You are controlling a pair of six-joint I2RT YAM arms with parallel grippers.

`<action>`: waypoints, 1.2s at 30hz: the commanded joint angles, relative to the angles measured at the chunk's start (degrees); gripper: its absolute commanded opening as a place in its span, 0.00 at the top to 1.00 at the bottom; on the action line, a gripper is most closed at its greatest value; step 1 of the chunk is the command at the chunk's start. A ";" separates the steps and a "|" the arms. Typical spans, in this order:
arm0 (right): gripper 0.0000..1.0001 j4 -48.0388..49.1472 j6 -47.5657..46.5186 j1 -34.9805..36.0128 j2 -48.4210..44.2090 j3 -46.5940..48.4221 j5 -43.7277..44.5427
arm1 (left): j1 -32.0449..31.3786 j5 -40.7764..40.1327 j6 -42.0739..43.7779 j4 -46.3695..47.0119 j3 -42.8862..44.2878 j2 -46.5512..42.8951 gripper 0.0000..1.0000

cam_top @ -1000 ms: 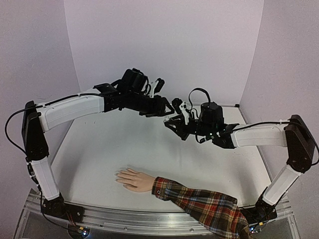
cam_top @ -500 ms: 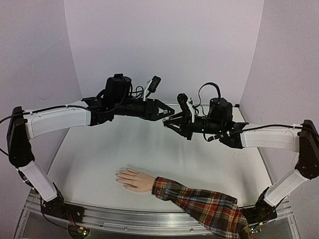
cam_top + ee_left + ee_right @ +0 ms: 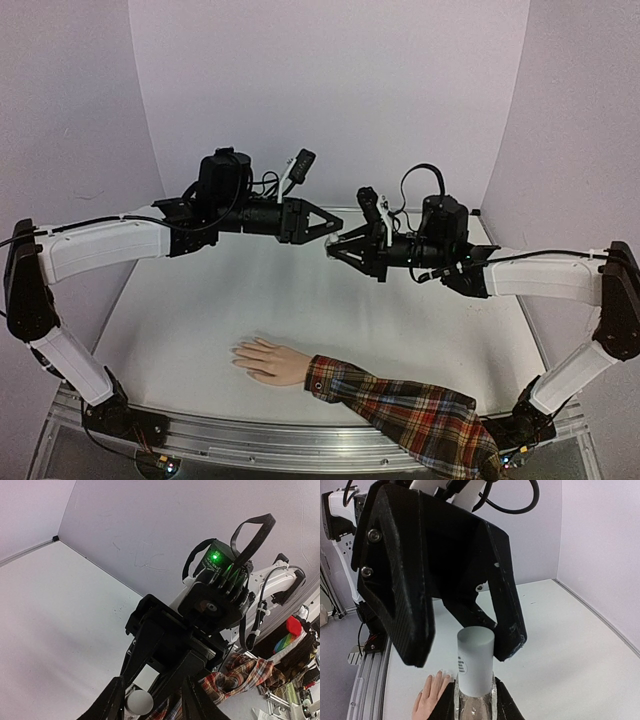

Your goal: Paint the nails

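Note:
A pale hand (image 3: 265,358) with spread fingers and a red plaid sleeve (image 3: 420,415) lies flat near the table's front edge. Its nails (image 3: 237,351) are tiny at the fingertips. My right gripper (image 3: 333,248) is shut on a small clear bottle with a white cap (image 3: 475,660), held high above the table's middle. My left gripper (image 3: 334,228) is open and faces it tip to tip. Its fingers (image 3: 395,595) stand to either side of the cap, without gripping it. In the left wrist view the cap (image 3: 139,701) sits between the left gripper's (image 3: 152,705) fingers, close to the left one.
The white table (image 3: 200,300) is walled by pale lilac panels at the back and sides. An aluminium rail (image 3: 250,440) runs along the front edge. Both arms arch over the table's middle, well above the hand (image 3: 431,697).
Over the second the left gripper levelled out and turned to face the right gripper's tip. The right gripper rose slightly with the bottle. The hand has not moved.

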 commanded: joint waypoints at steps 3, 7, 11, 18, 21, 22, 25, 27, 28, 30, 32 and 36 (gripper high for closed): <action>1.00 3.49 2.05 -0.60 -1.39 3.09 -1.15 | -0.11 0.28 2.71 -0.27 1.75 -1.59 0.64; 1.00 3.73 2.62 -0.59 -1.42 3.57 -1.32 | -0.13 0.46 3.36 -1.26 2.44 -0.91 0.65; 1.00 3.73 2.84 -0.58 -1.51 3.71 -1.10 | -0.11 -0.96 3.62 -1.82 2.82 -0.77 0.73; 1.00 3.64 2.89 -0.52 -0.29 4.04 2.94 | -0.32 -7.65 2.50 -2.04 4.73 0.15 1.00; 1.00 3.48 1.96 -0.16 -0.21 3.28 13.36 | -1.23 -18.97 0.83 -3.84 6.50 0.96 1.00; 1.00 3.19 1.18 0.31 -0.20 3.01 17.94 | -1.66 -24.43 -0.36 -5.10 7.60 1.56 1.00; 1.00 2.69 -2.80 2.85 0.24 2.58 34.33 | -2.39 -41.46 -7.82 -12.32 13.76 5.49 1.00; 1.00 2.70 -4.98 5.00 1.33 3.06 47.09 | -3.19 -50.29 -13.42 -19.97 20.15 9.35 1.00; 1.00 2.74 -5.60 5.86 1.75 3.40 50.76 | -3.58 -52.46 -16.65 -23.97 22.64 11.71 1.00; 1.00 2.96 -6.22 6.64 2.42 3.94 56.04 | -4.13 -53.73 -20.94 -27.53 27.47 15.15 1.00; 1.00 3.37 -5.95 6.71 2.53 4.18 55.04 | -4.17 -48.60 -21.93 -26.57 28.49 16.47 1.00; 1.00 3.58 -6.19 6.66 2.25 4.21 50.91 | -4.10 -32.57 -17.22 -15.39 23.60 13.75 0.94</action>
